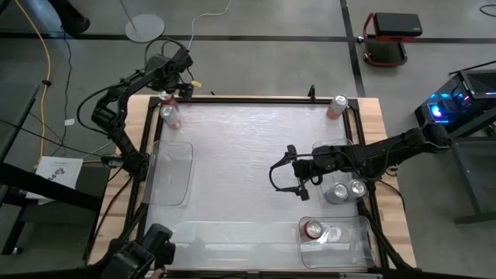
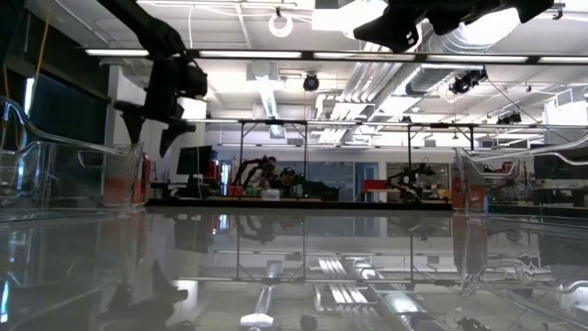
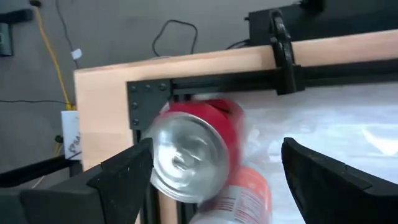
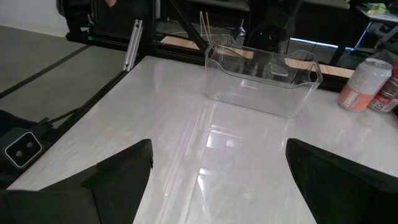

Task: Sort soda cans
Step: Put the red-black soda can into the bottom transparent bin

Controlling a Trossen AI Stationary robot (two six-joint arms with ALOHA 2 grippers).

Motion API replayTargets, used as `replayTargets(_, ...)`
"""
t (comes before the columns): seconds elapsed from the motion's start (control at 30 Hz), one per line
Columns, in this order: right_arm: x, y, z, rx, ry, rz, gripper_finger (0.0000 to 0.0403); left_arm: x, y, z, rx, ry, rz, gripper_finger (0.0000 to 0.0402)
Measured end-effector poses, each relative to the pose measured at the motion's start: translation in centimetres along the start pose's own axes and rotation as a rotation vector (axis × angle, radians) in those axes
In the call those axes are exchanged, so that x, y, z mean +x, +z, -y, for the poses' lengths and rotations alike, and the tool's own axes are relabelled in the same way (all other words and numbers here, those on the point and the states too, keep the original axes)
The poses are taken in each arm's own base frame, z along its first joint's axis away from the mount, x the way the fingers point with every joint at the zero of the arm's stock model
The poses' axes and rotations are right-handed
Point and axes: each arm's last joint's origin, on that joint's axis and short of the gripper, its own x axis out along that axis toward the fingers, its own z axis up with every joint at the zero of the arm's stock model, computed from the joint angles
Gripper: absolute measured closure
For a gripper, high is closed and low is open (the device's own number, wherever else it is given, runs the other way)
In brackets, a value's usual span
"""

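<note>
At the table's far left corner, I am lowering the spread left gripper [image 3: 211, 171] off-centre over the red can [image 3: 193, 152], while the right gripper [image 1: 298, 177] waits wide open mid-table.

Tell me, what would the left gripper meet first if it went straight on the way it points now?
Most likely the red soda can with the shiny silver top, which stands between the open fingers of the left gripper at the table's far left corner; depth is uncertain.

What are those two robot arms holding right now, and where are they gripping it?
Nothing is held. The left end effector hangs open over a red can at the table's corner without closing on it. The right end effector is open over bare table.
</note>
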Motion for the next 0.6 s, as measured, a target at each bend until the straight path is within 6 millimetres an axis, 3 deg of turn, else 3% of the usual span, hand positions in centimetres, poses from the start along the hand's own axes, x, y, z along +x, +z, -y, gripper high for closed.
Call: replayTargets(0.6,0.00,0.01,0.00,0.026,0.000,0.001,0.0041,0.04,0.68,-0.34,-0.193,0.080,0.087,0.0065)
